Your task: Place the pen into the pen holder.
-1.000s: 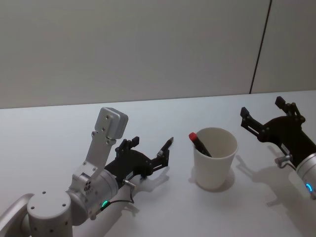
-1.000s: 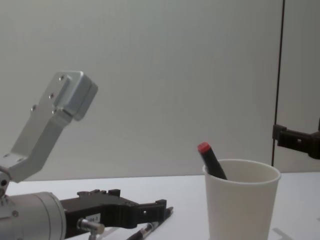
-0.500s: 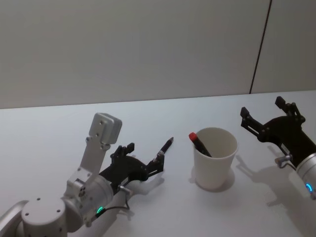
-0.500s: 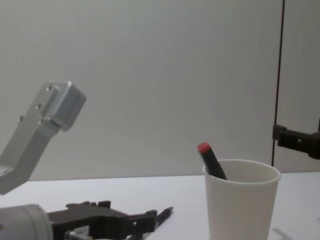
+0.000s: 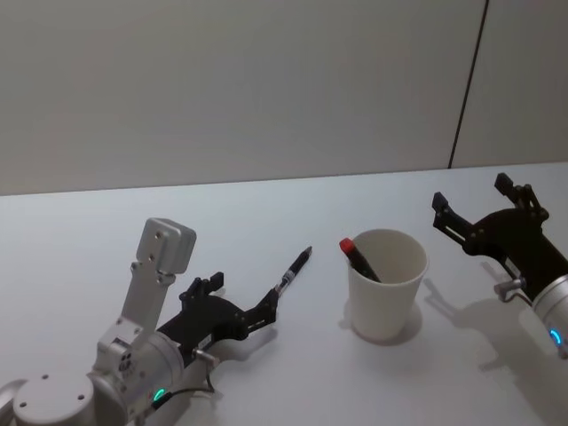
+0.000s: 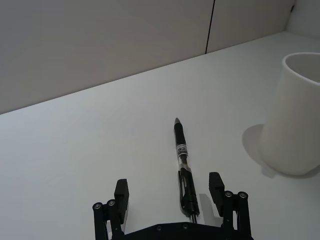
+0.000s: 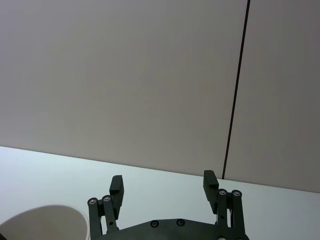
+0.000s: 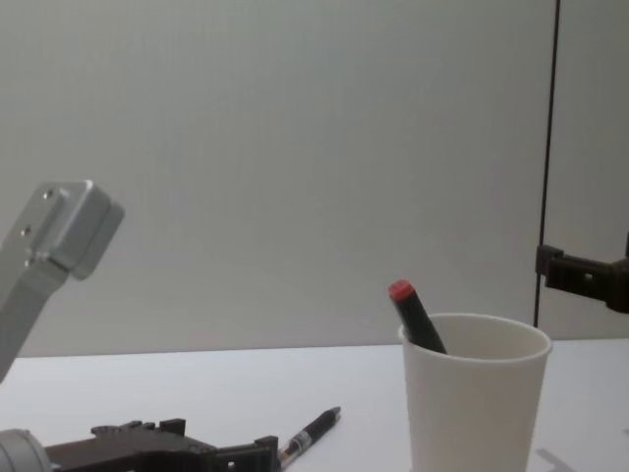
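A white table [image 5: 266, 204] runs back to a plain grey wall. Low over it, the left gripper [image 6: 169, 184] has its fingers spread wide. The pen [image 6: 180, 150] lies flat, its rear end between them (touching neither), its long axis pointing straight away from the gripper. The pen holder [image 5: 386, 284] stands near the tip, to its right. The right gripper [image 5: 471, 193], also wide open, waits beyond.

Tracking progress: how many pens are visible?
2. A black pen lies on the table, tail inside the open left gripper; a red-capped pen leans in the pen holder. Others may hide inside.
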Controlling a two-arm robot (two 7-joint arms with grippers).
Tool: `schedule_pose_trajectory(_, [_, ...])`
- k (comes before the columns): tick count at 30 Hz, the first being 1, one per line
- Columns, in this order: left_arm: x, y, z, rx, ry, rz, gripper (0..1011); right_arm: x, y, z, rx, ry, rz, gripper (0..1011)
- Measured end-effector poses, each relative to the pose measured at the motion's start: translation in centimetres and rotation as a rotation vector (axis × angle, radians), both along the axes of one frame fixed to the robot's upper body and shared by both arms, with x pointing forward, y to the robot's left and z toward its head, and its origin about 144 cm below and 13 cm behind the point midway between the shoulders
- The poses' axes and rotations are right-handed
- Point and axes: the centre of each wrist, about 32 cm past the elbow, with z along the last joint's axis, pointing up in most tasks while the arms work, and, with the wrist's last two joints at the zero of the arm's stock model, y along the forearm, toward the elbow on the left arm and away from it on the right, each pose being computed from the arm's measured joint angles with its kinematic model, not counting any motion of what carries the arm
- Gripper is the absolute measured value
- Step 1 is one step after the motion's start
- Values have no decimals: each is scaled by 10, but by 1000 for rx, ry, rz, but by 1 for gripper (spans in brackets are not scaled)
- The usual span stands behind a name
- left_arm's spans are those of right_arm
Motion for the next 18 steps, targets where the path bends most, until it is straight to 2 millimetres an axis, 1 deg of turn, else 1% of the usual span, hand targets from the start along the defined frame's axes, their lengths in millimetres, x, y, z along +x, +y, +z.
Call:
schedule_pose_trajectory(10, [-3,4,0,13,-63,-38,1001,0,0,0,0,0,0,1001])
schedule_pose_trajectory(18, [-2,3,1,39,-114,-90,1001,0,0,0,0,0,0,1002])
